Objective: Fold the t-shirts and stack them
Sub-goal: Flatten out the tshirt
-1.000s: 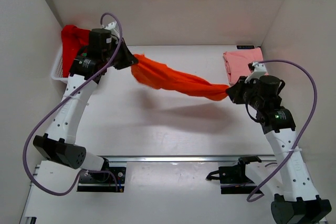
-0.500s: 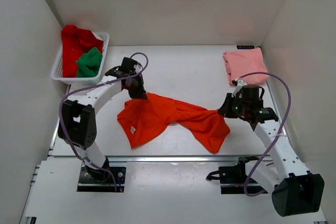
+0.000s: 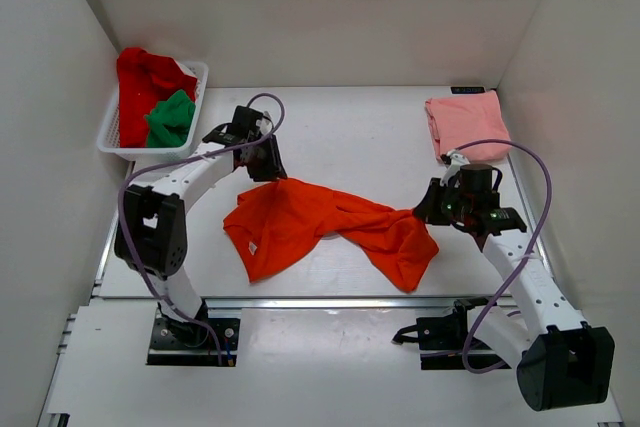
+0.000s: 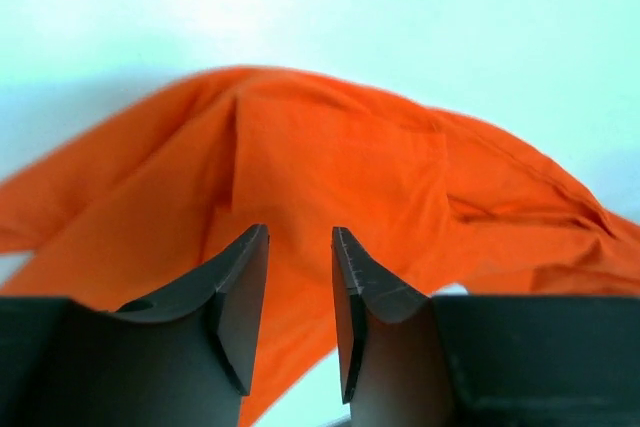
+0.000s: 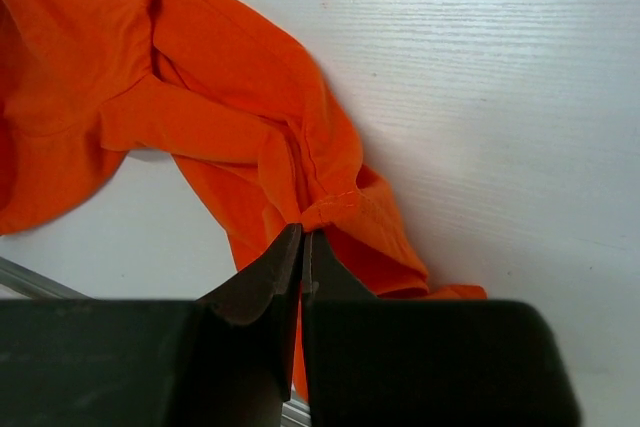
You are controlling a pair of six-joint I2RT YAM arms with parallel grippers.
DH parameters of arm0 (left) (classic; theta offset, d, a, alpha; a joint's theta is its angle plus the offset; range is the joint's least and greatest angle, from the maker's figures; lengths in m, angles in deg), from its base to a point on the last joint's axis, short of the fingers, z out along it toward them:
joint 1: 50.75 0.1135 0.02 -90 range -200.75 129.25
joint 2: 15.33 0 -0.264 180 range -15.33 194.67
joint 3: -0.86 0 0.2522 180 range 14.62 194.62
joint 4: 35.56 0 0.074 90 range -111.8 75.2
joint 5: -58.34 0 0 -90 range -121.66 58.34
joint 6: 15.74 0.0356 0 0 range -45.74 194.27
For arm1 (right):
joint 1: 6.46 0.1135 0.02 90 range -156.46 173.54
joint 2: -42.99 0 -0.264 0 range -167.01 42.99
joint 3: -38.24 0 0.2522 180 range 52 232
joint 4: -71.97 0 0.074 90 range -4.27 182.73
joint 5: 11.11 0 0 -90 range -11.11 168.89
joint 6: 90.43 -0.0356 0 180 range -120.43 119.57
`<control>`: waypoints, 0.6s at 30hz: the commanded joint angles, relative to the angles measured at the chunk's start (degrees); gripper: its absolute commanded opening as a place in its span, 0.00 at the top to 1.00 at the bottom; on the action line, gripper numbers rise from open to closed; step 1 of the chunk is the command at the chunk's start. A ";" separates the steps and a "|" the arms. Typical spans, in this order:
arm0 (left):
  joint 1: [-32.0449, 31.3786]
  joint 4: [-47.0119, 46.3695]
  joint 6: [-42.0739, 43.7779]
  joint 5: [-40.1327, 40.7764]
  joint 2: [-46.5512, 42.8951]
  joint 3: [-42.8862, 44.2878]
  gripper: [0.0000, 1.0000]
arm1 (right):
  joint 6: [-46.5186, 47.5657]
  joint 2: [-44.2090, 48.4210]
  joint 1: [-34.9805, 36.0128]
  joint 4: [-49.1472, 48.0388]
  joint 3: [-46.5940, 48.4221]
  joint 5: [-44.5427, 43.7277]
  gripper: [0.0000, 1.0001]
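The right pincer (image 5: pixel 301 234) clamps the orange t-shirt (image 3: pixel 300 222), its long axis running left-right; the left pincer (image 4: pixel 300 237) gapes.

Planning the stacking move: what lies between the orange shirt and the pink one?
Top view: only bare table and the right gripper, shut on the orange shirt, short of the pink shirt.

top: overhead, far, looking down | wrists: close-up, low | shared: orange t-shirt (image 3: pixel 300 217) (all three)
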 commanded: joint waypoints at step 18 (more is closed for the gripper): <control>-0.77 -1.26 0.63 1.65 4.34 3.14 0.74 | -0.41 -2.06 -0.46 -4.52 -0.99 1.43 1.00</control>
